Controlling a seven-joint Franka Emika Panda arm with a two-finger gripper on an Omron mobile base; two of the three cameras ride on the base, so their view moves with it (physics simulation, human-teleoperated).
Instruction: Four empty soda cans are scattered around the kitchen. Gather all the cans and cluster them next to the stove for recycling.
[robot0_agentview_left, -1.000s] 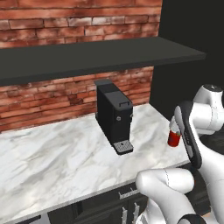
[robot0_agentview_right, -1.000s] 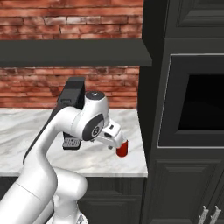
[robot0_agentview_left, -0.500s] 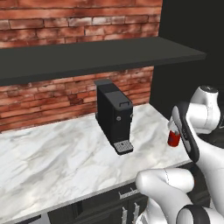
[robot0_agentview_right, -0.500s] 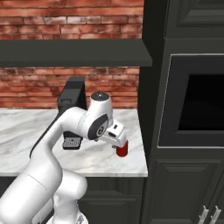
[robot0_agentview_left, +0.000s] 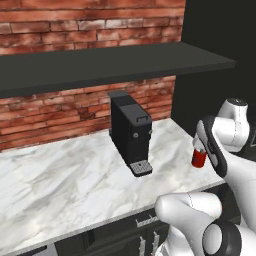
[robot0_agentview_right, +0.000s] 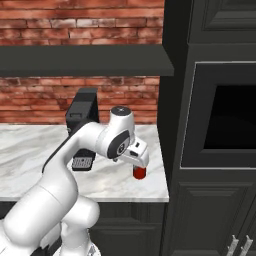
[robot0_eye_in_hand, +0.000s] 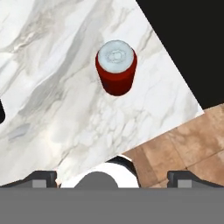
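I see my gripper (robot0_eye_in_hand: 111, 177) spread wide, hanging above the upright red silver-topped soda can (robot0_eye_in_hand: 116, 68) near the white marble counter's (robot0_eye_in_hand: 57, 83) right end.

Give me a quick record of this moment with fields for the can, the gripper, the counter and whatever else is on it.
can: red soda can, upright, silver top, near the counter's right end
gripper: gripper open, above the can, holding nothing
counter: white marble counter
other item: black coffee machine by the brick wall, left of the can
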